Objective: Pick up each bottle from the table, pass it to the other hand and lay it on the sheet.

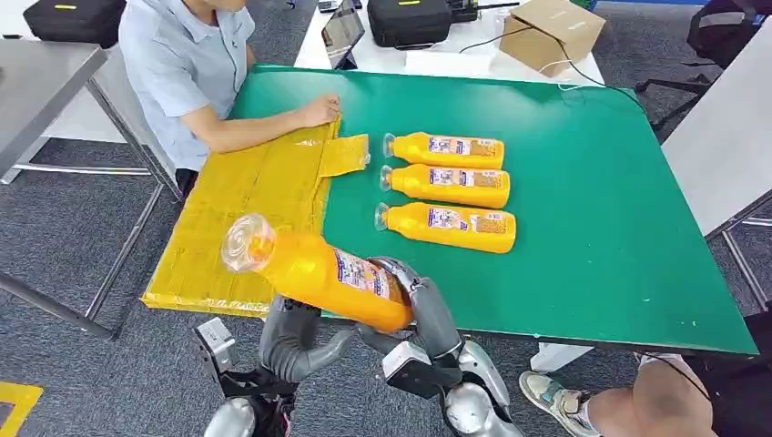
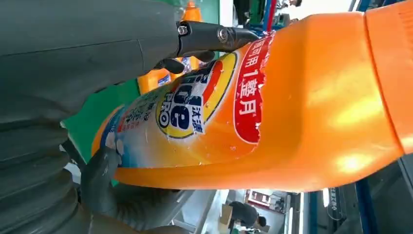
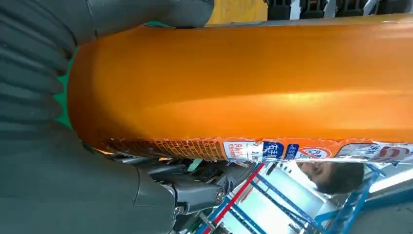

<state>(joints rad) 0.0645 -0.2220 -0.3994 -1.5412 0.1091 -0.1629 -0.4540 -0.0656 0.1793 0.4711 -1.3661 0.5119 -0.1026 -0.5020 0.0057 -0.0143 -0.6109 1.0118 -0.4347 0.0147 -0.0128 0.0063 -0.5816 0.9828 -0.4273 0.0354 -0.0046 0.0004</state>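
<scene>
Together our left hand (image 1: 291,332) and right hand (image 1: 421,305) grip a glossy orange bottle (image 1: 314,273), tilted above the green bench's (image 1: 592,228) near edge beside the crinkled yellow sheet (image 1: 250,218). Three more bottles (image 1: 446,187) lie flat mid-bench, with open green to their right.

head view looks down over the table (image 1: 583,273); both wrist views sit close against one bottle (image 2: 302,107)

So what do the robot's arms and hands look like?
Its arms are shiny silver with rounded joints, the left arm and the right arm. Each hand wears a grey ribbed cover, with a thick grey thumb and darker fingers pinned by small silver screws.
</scene>
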